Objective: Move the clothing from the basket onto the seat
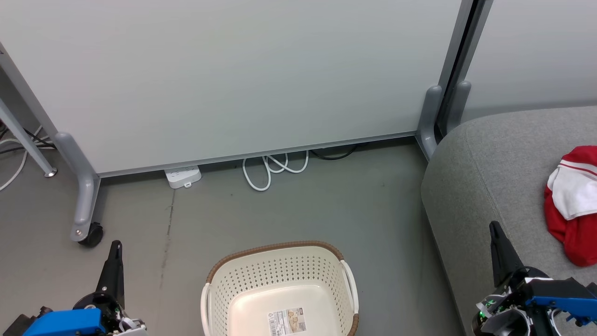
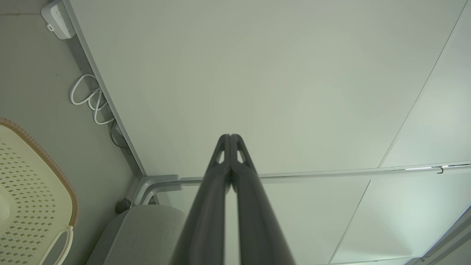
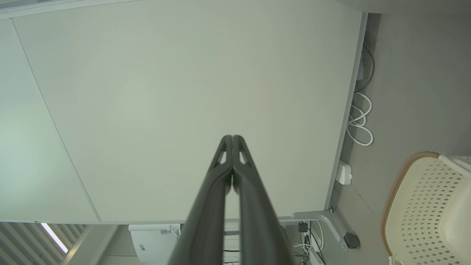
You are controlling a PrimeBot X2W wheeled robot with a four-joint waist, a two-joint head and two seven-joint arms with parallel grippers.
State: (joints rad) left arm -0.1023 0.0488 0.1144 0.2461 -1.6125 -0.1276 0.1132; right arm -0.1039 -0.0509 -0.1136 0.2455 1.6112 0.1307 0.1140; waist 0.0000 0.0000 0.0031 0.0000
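The cream-white perforated basket (image 1: 280, 280) with a brown rim stands on the floor at the bottom centre, holding nothing but a label on its bottom; its rim also shows as the basket (image 2: 40, 154) and the basket (image 3: 423, 198) in the wrist views. Red and white clothing (image 1: 576, 205) lies crumpled on the grey seat (image 1: 489, 177) at the right edge. My left gripper (image 1: 115, 246) is shut at the lower left, beside the basket, holding nothing. My right gripper (image 1: 494, 228) is shut over the seat's front edge, left of the clothing. Each wrist view has its gripper's fingers pressed together: left gripper (image 2: 230, 137), right gripper (image 3: 232, 137).
A pale partition panel (image 1: 233, 79) on wheeled grey feet (image 1: 86, 205) stands behind the basket. A white power strip (image 1: 183, 176) and coiled white cable (image 1: 273, 169) lie at its base. Grey floor (image 1: 373, 219) separates basket and seat. A second panel's foot (image 1: 429, 116) adjoins the seat's corner.
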